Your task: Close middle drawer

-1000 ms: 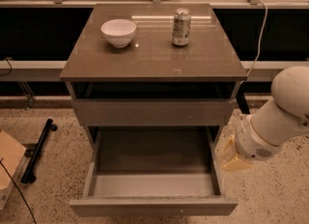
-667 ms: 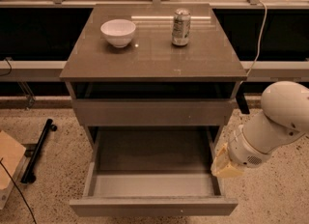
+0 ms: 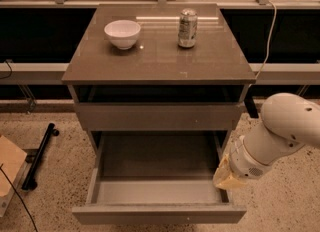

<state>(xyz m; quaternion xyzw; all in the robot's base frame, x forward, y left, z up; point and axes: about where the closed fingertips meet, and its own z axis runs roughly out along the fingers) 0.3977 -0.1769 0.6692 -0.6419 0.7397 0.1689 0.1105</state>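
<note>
The middle drawer (image 3: 159, 192) is pulled far out of the cabinet. Its light grey inner floor is bare and its flat front panel (image 3: 159, 214) is nearest the camera. Above it sits the drawer with the taller front panel (image 3: 159, 116), pushed in. My gripper (image 3: 227, 175) is at the end of the white arm (image 3: 280, 131) on the right. It is low above the right side edge of the open drawer, near its front corner.
A white bowl (image 3: 122, 33) and a soda can (image 3: 187, 28) stand on the cabinet top (image 3: 160, 61). A black bar (image 3: 39, 156) and a cardboard piece (image 3: 9, 166) lie on the floor at left. A cable (image 3: 270, 31) hangs at the right.
The arm has moved a little left and down, bringing the gripper closer to the front right of the open drawer. The drawer has not moved.
</note>
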